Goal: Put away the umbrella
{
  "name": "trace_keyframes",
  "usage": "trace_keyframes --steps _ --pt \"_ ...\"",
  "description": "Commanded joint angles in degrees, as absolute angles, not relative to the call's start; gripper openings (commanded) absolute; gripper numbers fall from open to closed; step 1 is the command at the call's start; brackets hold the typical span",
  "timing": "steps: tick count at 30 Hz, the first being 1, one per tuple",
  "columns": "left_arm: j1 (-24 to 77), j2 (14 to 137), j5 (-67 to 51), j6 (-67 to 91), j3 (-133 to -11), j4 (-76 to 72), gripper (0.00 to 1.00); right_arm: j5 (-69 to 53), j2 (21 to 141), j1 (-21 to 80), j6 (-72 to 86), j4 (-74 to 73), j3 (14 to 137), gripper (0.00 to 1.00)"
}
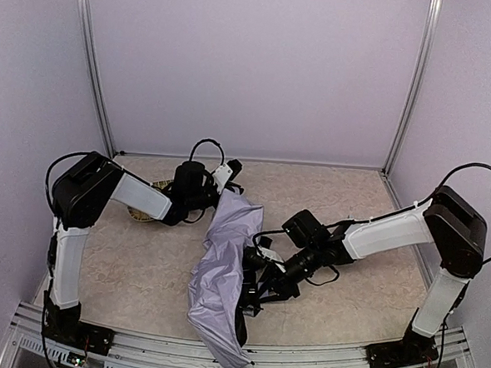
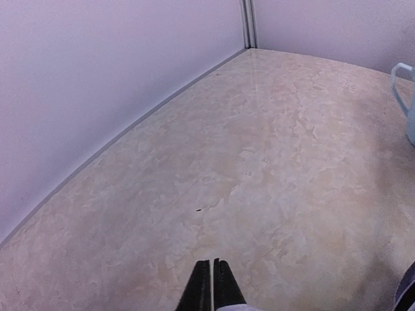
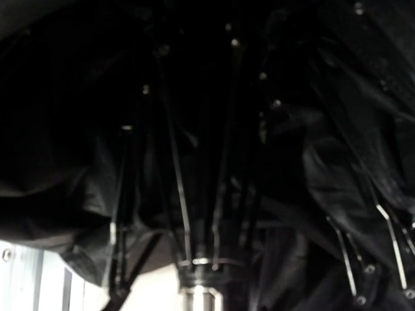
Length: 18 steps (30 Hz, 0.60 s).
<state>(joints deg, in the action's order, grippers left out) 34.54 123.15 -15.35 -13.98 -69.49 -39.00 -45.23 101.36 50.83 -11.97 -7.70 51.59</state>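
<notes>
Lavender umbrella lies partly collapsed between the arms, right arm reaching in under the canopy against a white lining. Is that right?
No: the lining is black, not white; the right wrist view shows black fabric crossed by thin metal ribs. The rest about the umbrella stands.

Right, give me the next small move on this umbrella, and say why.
Probably pull the right gripper slightly toward the near edge, drawing the ribs in: the umbrella lies half-collapsed, its far end loose beside the left gripper, jaws nearly shut, and the right wrist view shows them splayed.
</notes>
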Motion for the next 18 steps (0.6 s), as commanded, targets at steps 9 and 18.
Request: trace_keyframes --steps 9,18 --pt "30.1 123.96 21.99 -1.17 -89.08 -23.78 0.92 -47.22 107.33 45.71 -1.22 -8.18 48.42 0.0" --pt "37.74 95.35 16.72 -7.37 -68.74 -20.21 0.95 -48.98 110.01 42.47 0.36 -9.26 49.89 0.0"
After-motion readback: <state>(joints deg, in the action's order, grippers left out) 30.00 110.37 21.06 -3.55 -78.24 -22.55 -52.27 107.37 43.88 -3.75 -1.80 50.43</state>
